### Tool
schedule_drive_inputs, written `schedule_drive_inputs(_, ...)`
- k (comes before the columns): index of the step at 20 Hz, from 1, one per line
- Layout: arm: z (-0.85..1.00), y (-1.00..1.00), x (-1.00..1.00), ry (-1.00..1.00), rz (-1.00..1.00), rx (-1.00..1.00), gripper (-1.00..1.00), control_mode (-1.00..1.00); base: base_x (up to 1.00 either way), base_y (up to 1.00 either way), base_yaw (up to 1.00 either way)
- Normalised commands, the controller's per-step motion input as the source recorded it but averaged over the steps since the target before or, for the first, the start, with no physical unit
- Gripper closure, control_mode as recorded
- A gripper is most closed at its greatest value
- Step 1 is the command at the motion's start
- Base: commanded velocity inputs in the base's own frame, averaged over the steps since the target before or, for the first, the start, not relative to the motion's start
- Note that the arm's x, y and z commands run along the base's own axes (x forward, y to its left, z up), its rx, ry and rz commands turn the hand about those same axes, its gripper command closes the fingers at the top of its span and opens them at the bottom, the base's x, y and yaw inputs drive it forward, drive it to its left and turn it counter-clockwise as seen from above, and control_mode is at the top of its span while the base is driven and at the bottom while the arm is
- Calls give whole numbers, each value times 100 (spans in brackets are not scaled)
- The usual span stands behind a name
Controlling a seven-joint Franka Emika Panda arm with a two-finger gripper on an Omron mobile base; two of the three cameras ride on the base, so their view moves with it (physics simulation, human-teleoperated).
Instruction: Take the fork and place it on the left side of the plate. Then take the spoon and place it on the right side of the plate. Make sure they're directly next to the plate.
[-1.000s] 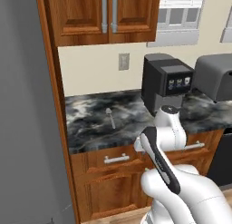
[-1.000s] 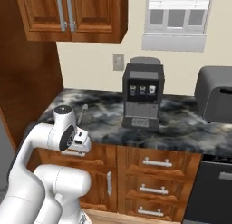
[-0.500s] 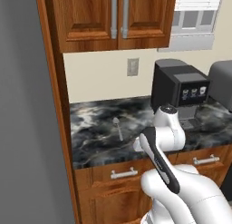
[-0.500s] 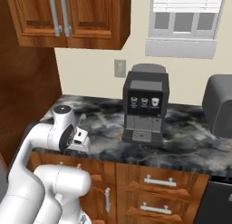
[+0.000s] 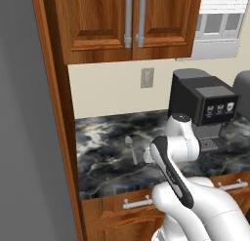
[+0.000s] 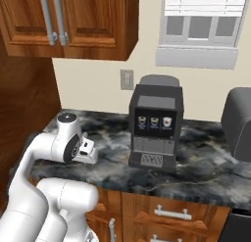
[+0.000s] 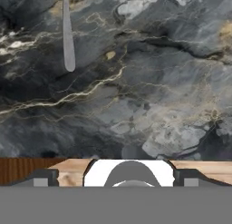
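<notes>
spoon (image 5: 131, 148) lies flat on the dark marble counter (image 5: 102, 157), bowl toward the wall, handle toward the front edge; in the hand view its handle end (image 7: 68, 35) shows at 11 o'clock. gripper (image 6: 92, 153) hangs over the counter near the front edge, at 3 o'clock of the spoon in the left base view, jaws fully apart, holding nothing. coffee machine (image 6: 156, 123) stands at the gripper's 3 o'clock in the right base view, well apart. outlet (image 5: 147, 77) on the wall, cabinets (image 5: 132, 20) overhead, drawers (image 6: 171, 214) below the counter. bare counter lies between gripper and spoon.
</notes>
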Motion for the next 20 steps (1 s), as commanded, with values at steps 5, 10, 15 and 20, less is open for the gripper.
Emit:
schedule_drive_inputs(5, 0, 0, 0, 0, 0, 0, -100, 100, 24, 0, 0)
schedule_drive_inputs(10, 0, 0, 0, 0, 0, 0, -100, 100, 0, 0, 0)
schedule_drive_inputs(15, 0, 0, 0, 0, 0, 0, -100, 100, 0, 0, 0)
schedule_drive_inputs(20, 0, 0, 0, 0, 0, 0, -100, 100, 0, 0, 0)
